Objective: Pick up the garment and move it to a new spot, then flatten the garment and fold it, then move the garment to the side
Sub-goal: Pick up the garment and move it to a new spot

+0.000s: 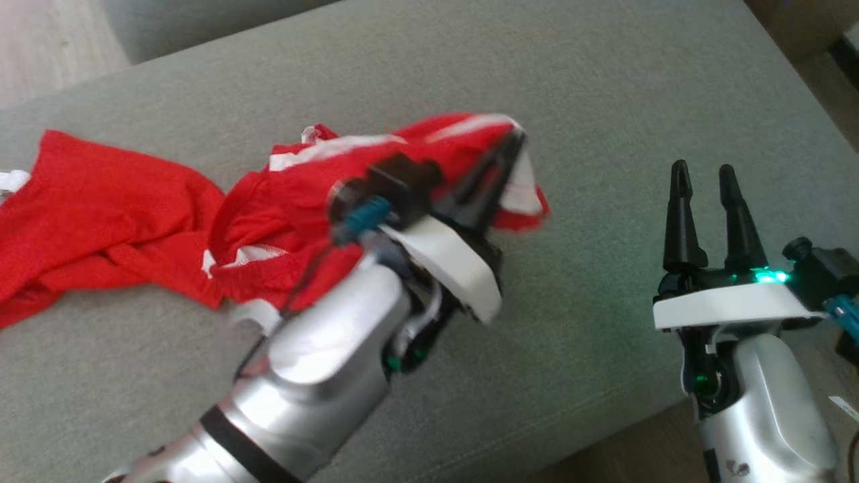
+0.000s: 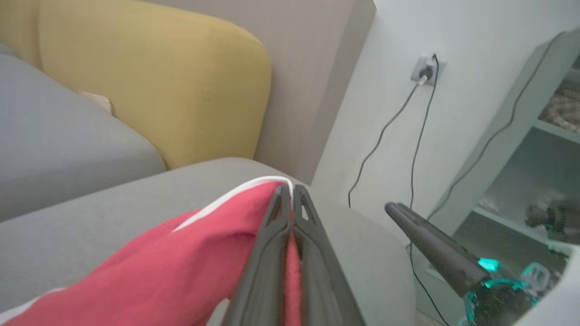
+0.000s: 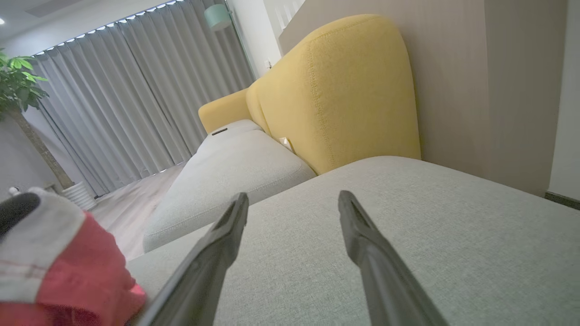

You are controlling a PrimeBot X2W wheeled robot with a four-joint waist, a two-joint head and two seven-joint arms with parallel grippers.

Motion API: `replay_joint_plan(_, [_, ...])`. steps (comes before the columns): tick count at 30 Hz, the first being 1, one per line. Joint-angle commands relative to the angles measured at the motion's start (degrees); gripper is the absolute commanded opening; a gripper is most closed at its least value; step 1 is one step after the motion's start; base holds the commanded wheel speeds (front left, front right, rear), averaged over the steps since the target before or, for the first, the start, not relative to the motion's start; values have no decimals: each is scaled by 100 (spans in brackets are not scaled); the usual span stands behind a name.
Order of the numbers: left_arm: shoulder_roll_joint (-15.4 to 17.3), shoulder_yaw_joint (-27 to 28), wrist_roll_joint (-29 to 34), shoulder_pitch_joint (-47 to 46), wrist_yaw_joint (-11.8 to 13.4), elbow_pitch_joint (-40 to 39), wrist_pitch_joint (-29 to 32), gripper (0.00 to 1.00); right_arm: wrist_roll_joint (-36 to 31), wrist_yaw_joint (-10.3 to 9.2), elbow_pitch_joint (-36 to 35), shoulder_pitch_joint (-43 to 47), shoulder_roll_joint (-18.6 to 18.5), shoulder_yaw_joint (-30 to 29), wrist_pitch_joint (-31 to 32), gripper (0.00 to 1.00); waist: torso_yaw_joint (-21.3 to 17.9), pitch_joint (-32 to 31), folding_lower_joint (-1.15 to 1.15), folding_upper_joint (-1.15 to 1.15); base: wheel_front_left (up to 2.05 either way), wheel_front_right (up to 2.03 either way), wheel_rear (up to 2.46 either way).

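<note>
Garment point(image 1: 107, 201): red with white trim, crumpled on the grey sofa seat point(image 1: 604, 100). Its long axis runs left to right across the head view, and the bulk lies at far left. The right end is bunched and seems drawn up off the cushion.

Left gripper point(image 1: 515, 139): jaws pressed together on that right end. The left wrist view shows red cloth and a white hem pinched between the fingers near the tips. This arm is the nearer one, and the rest of the garment trails away to its left.

Right gripper point(image 1: 702, 168): well apart to the right, fingers spread wide, holding and touching nothing, with bare cushion ahead.

Judgement: a pull rightward would drag the cloth along its length.
</note>
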Motion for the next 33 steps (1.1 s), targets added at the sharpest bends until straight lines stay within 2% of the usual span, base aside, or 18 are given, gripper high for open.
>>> replay_joint_plan(1, [13,60,-44,-218,22,-138,-59,36,1,-4,-217,-176,-21,99,-61,100,-30,34,0,0,0,0,0])
replay_joint_plan(2, [13,-105,-127,-229,33,-122,-63,82,-6,-4,-219,-167,-21,76,-61,100,-12,29,0,0,0,0,0])
replay_joint_plan(3, [13,-257,-201,-240,46,-105,-66,100,-16,-4,-218,-160,-21,53,-61,100,12,21,0,0,0,0,0])
replay_joint_plan(7, [13,-606,-372,-266,100,-18,-74,100,-67,-4,-235,-152,-21,-8,-61,100,237,-34,0,0,0,0,0])
replay_joint_plan(12, [13,-304,-280,-149,150,-18,-76,100,-183,-4,-246,-77,-21,-111,-61,100,715,-198,0,0,0,0,0])
replay_joint_plan(17, [64,433,192,210,146,-30,-77,100,-297,-4,-207,34,-21,-105,-61,100,1183,-441,0,0,0,0,0])
replay_joint_plan(20, [344,1111,572,710,106,-163,-77,100,-327,-4,-195,150,-21,-29,-61,100,1485,-642,0,0,0,0,0])
replay_joint_plan(26, [675,2165,1002,1809,21,-630,-77,100,-277,-4,-216,393,-21,211,-61,100,1771,-864,0,0,0,0,0])
replay_joint_plan(29, [686,2635,1225,2409,-71,-924,-77,100,-256,-4,-223,510,-21,343,-61,100,1856,-921,0,0,0,0,0])
replay_joint_plan(33, [537,3112,1547,3001,-263,-1198,-77,100,-257,-4,-223,601,-21,414,-61,100,1968,-955,0,0,0,0,0])
